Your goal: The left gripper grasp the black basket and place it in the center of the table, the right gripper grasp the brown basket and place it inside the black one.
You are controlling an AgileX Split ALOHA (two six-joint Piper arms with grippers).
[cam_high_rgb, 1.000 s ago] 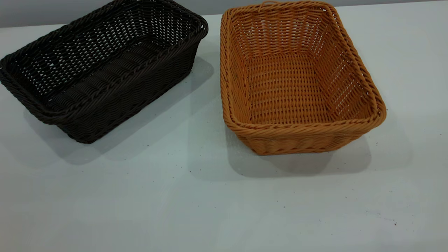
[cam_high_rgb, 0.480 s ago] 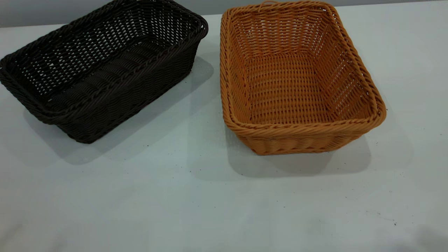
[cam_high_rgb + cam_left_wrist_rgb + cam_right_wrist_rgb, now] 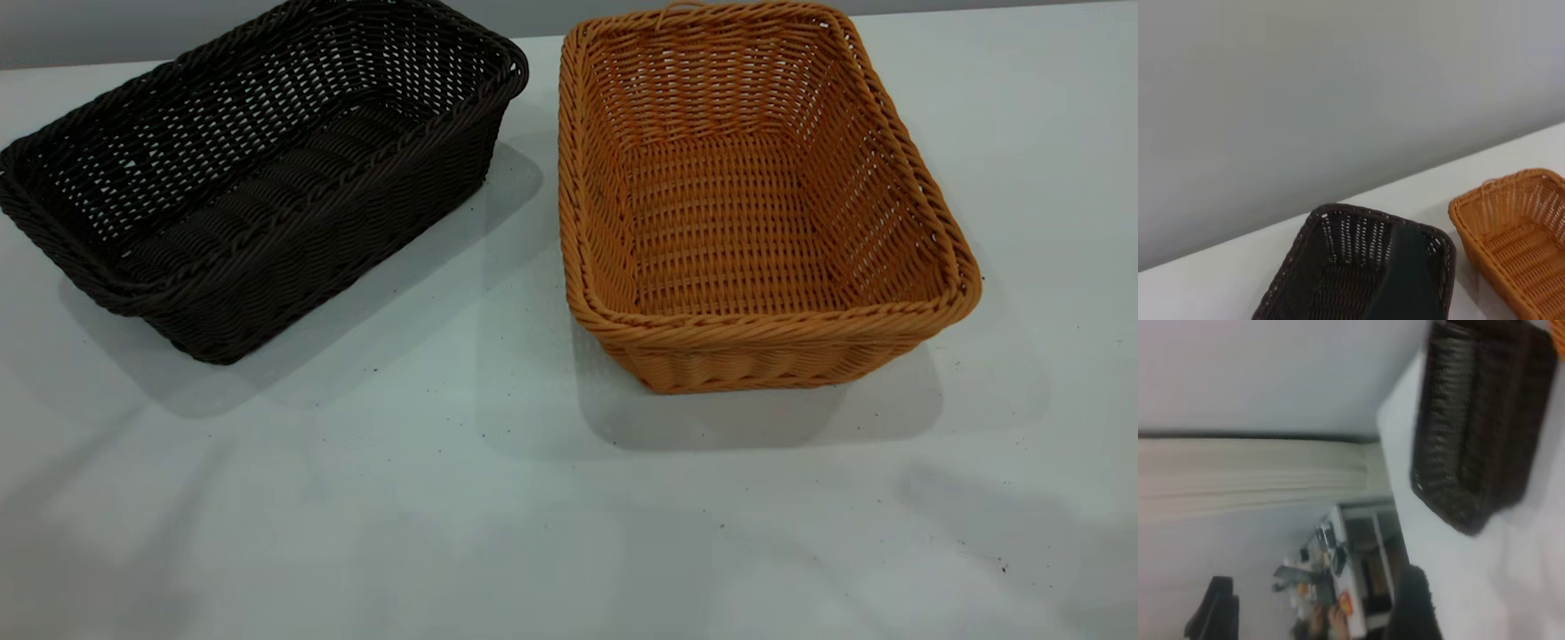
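The black basket (image 3: 329,233) stands at the table's (image 3: 444,507) far left, turned at an angle. To its right, a small gap away, the brown basket (image 3: 756,327) stands with its loop at the far short end. Both are upright and empty. Neither gripper shows in the exterior view. In the left wrist view a dark part of my left gripper (image 3: 1406,283) hangs before the black basket (image 3: 1338,230), with the brown basket (image 3: 1475,233) beside it. In the right wrist view a dark part of my right gripper (image 3: 1413,607) shows, well apart from the black basket (image 3: 1478,420).
A plain grey wall (image 3: 1338,100) rises behind the table's far edge. Beyond the table's side edge, the right wrist view shows a cluttered bench (image 3: 1338,580) and a person's hands (image 3: 1328,619). Bare white tabletop stretches in front of both baskets.
Soft shadows have spread over the near part of the table at the left and right in the exterior view. Both baskets stay where they were.
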